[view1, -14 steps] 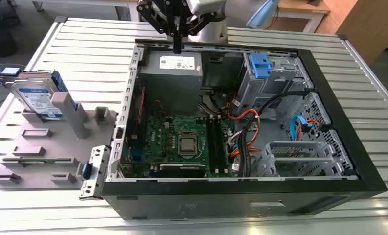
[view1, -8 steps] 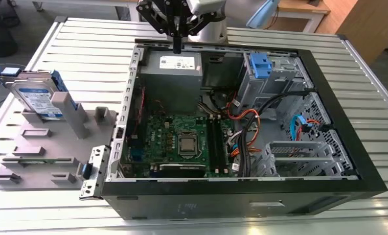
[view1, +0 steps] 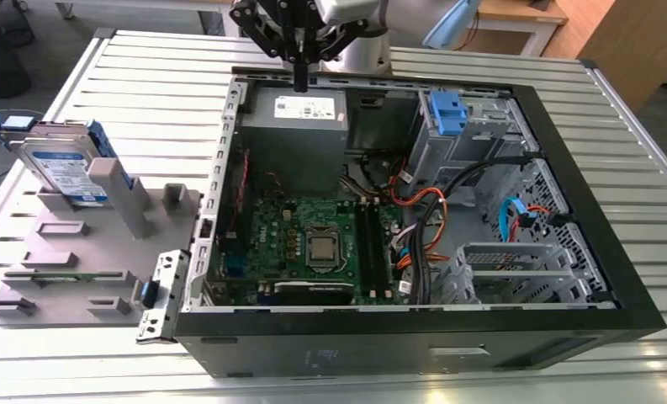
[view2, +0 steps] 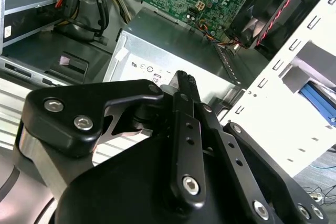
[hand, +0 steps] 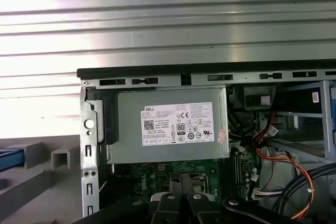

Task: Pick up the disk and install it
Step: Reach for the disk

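The disk [view1: 66, 168] stands on edge in a grey holder [view1: 81, 252] at the exterior view's left, outside the computer case. It is silver with a white-and-blue label and blue side rails. My gripper [view1: 300, 82] hangs over the far wall of the open case, well away from the disk. It is just above the grey power supply box [view1: 296, 122]. Its black fingers [view2: 184, 85] are shut together with nothing between them. In the first wrist view the gripper [hand: 181, 181] points at the same box [hand: 168, 127].
The open black computer case [view1: 602, 252] lies on a slatted metal table [view1: 142, 76]. Inside it are a green motherboard [view1: 310, 244], bundled cables [view1: 423, 210], a drive cage with a blue tab [view1: 449, 114] and a perforated metal bay [view1: 513, 265].
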Motion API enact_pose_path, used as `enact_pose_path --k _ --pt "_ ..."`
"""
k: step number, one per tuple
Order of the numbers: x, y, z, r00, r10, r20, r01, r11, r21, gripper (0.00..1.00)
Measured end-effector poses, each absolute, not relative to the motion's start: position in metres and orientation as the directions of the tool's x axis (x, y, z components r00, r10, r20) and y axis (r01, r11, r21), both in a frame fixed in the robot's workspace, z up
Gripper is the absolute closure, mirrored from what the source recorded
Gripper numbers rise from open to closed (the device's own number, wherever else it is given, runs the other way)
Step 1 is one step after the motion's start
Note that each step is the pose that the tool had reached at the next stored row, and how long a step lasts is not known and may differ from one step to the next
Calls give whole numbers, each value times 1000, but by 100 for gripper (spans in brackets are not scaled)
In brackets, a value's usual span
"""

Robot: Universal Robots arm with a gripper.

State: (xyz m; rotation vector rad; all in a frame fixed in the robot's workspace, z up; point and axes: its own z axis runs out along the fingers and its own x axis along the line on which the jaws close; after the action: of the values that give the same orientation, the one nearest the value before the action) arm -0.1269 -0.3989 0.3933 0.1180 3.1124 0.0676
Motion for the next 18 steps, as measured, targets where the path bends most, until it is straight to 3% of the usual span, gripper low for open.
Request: enact_pose_path --k 18 --pt "-143 -399 393 -997 76 -26 75 996 44 89"
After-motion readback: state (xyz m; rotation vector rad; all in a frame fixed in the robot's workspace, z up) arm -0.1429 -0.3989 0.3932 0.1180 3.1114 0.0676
